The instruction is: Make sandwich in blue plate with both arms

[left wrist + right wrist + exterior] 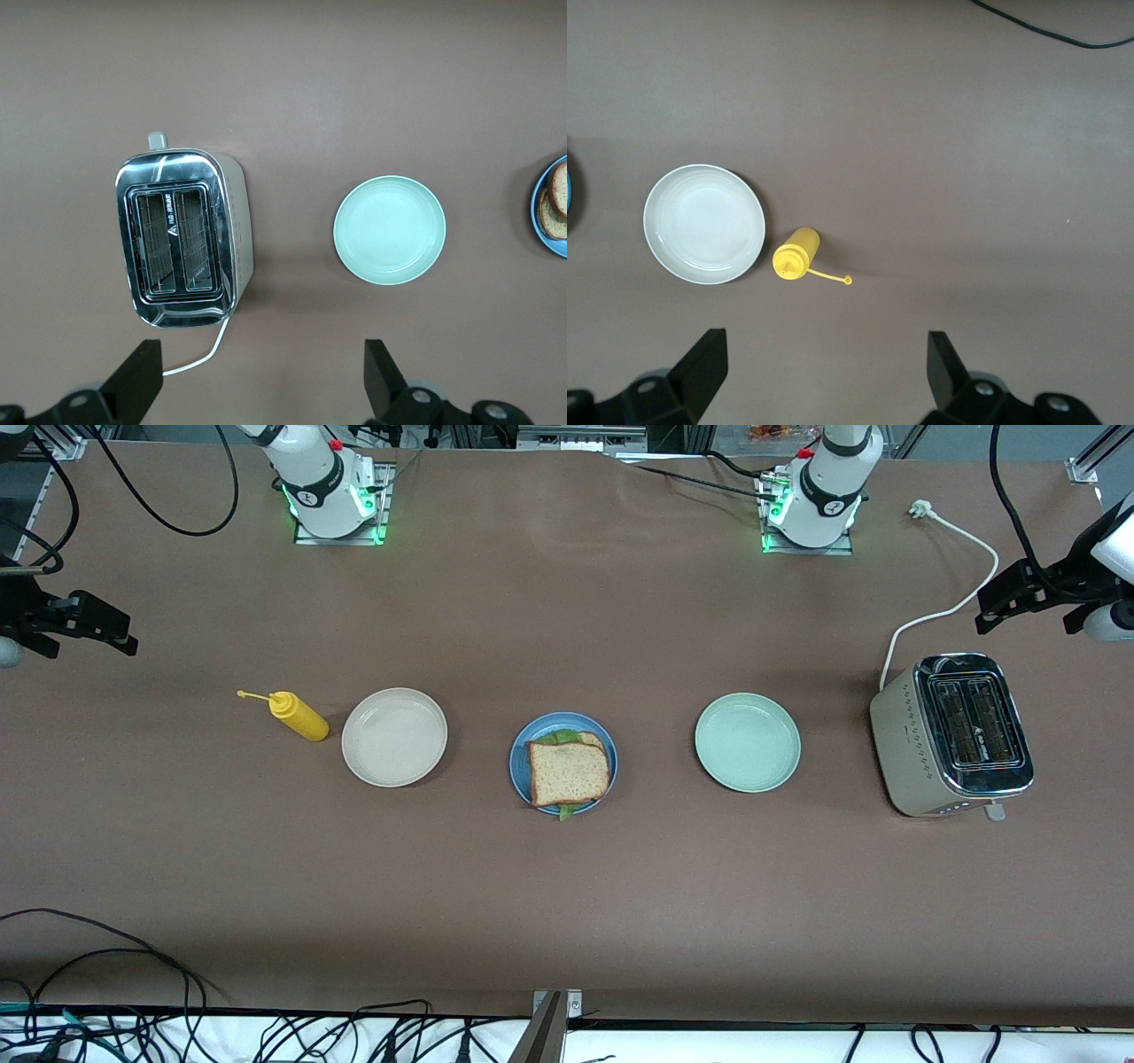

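The sandwich (569, 772), two square slices of speckled brown toast with a ruffled green lettuce leaf poking out between them, lies on the blue plate (520, 755), a round, shallow, matte dish near the middle of the tabletop (567, 903). Toward the right arm's end sits a beige plate (394, 737) of the same shape with nothing on it, and just beside that a yellow squeeze bottle (299, 716) lies tipped over (its little cap dangles on a thin strap). Toward the left arm's end is a pale green plate (748, 742), likewise bare, then a toaster (952, 733) with a shiny chrome top, two dark slots and a white cord trailing toward the tabletop's edge by the arm bases. The left gripper (263, 376) hangs over that end of the tabletop, above the toaster's cord, fingers spread wide and grasping nothing. The right gripper (824, 372) waits over its own end, near the bottle, equally released.
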Action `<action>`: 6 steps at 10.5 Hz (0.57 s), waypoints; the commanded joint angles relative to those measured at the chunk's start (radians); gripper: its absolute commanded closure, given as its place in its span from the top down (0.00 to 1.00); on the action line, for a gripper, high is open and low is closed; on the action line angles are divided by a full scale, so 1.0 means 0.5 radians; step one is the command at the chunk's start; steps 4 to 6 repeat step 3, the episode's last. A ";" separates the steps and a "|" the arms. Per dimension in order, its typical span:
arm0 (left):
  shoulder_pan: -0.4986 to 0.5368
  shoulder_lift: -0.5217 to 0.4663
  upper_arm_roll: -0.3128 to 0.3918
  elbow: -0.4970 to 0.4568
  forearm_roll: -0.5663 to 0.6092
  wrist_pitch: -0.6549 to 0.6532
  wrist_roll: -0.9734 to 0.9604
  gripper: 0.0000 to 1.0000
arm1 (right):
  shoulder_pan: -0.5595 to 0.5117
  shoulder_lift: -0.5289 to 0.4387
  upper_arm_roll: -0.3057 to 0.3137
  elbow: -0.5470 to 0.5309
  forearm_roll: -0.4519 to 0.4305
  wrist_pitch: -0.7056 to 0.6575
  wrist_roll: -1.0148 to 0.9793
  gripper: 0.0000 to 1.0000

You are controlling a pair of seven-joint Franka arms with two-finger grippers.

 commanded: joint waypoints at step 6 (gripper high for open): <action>0.012 0.013 -0.020 0.074 -0.056 -0.035 -0.004 1.00 | 0.005 0.013 0.005 0.038 -0.009 -0.009 0.013 1.00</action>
